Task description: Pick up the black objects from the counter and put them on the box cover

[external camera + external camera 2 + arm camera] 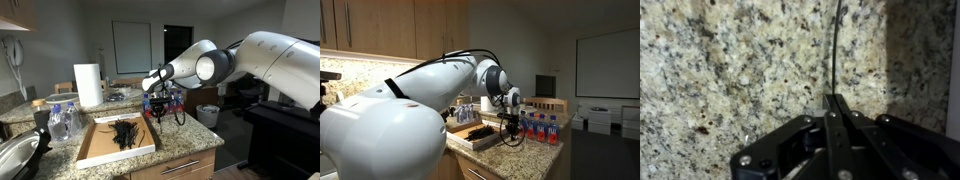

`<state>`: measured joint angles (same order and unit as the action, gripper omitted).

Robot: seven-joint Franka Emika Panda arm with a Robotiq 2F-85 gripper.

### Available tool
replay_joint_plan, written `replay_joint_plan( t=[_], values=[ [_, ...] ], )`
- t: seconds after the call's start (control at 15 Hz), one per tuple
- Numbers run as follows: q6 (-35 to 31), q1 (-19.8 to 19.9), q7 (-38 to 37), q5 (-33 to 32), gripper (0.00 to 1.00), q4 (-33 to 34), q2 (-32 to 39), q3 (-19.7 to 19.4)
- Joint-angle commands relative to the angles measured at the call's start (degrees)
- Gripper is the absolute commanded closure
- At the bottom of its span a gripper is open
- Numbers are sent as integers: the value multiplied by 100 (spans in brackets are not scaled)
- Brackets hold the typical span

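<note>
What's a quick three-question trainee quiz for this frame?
1. True or false: the tool is open and empty.
2. Where does the pile of black objects lie? A: on the paper towel roll. B: in the box cover. C: among the water bottles.
3. In the wrist view, what surface lies under the tool?

Key:
1. False: it is shut on a thin black object.
2. B.
3. The speckled stone counter.

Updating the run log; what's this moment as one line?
gripper: shut on thin black object | over counter beside box cover | other black objects on cover
</note>
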<state>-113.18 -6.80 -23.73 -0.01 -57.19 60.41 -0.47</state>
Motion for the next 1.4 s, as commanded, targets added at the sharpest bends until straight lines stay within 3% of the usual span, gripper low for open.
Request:
replay_joint_plan(
  t=[0.0,0.8,1.2,1.27,1.33],
  values=[
    [-61,24,309,85,97,-371,-263,12],
    [-242,-530,217,-317,95,-1273,-1471,-119],
    [254,-858,39,-406,96,-1079,-1553,-53],
    [369,-861,-114,-350,70,-1082,-1538,-73],
    [397,-874,-346,-329,70,-1114,-1515,-120]
  ],
)
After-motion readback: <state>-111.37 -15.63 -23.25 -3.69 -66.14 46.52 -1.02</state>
